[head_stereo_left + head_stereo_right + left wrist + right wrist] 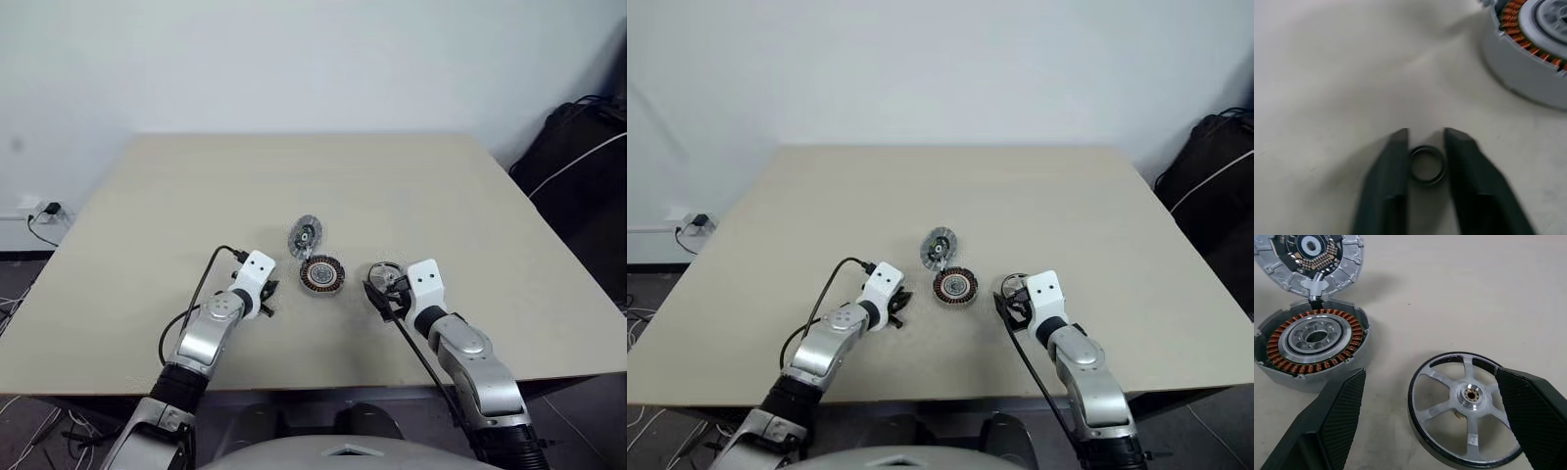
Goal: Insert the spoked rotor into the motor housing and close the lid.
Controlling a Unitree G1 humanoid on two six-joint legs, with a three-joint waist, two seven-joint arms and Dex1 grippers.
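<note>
The motor housing (321, 275) with its ring of copper windings sits mid-table, open side up. Touching its far edge lies the lid (307, 236), inner face up. The silver spoked rotor (1464, 406) lies flat on the table to the right of the housing, between the wide-apart fingers of my open right gripper (1430, 374). My left gripper (1425, 134) is down at the table left of the housing (1528, 54), its two fingers closed against the sides of a small dark ring (1426, 164).
The beige table (176, 196) stretches far beyond the parts. A black bag (578, 166) with a white cable stands off its right edge. A wall socket with cables (39, 211) is down at the left.
</note>
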